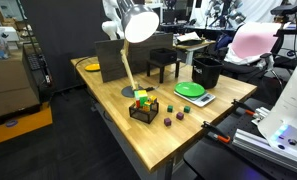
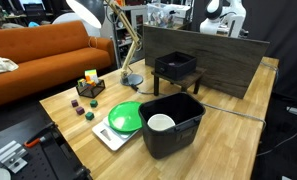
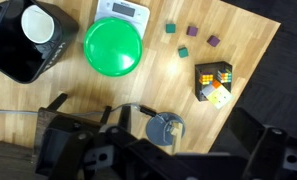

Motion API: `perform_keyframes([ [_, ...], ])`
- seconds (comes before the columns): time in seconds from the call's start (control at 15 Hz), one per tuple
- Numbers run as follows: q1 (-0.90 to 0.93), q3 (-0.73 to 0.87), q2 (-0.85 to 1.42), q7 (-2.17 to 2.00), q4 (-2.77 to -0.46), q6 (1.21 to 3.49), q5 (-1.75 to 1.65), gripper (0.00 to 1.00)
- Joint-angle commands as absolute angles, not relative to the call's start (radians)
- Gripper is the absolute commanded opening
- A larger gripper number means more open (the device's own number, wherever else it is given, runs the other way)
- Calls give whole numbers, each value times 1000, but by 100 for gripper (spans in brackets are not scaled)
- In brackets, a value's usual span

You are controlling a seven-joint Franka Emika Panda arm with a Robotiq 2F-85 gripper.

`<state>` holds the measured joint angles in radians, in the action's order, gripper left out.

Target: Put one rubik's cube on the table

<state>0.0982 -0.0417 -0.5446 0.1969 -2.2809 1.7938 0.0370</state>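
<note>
A small black open box [image 3: 215, 83] holding colourful rubik's cubes stands on the light wooden table [image 3: 248, 40]. The box also shows in both exterior views [image 1: 141, 105] [image 2: 89, 84], near a table edge [image 1: 168, 140] [image 2: 233, 130]. My gripper [image 3: 158, 160] hangs high above the table, well away from the box. Its dark fingers frame the bottom left and right of the wrist view, spread apart with nothing between them. The white arm [image 2: 220, 14] rises at the far end of the table.
A green plate [image 3: 113, 46] lies on a white scale [image 3: 123, 12]. Beside it is a black bin [image 3: 23, 45] with a white cup [image 3: 36, 24]. Several small cubes [image 3: 192, 30] lie loose. A lamp base [image 3: 163, 128] and a black stool-like stand [image 2: 175, 68] are nearby.
</note>
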Motion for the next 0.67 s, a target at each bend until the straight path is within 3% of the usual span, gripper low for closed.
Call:
perform_keyframes([
  [0.0,153,-88,-597,135,-2345,1856,100,100],
  [0.6,218,-171,-599,4,-2353,1850,192,100],
])
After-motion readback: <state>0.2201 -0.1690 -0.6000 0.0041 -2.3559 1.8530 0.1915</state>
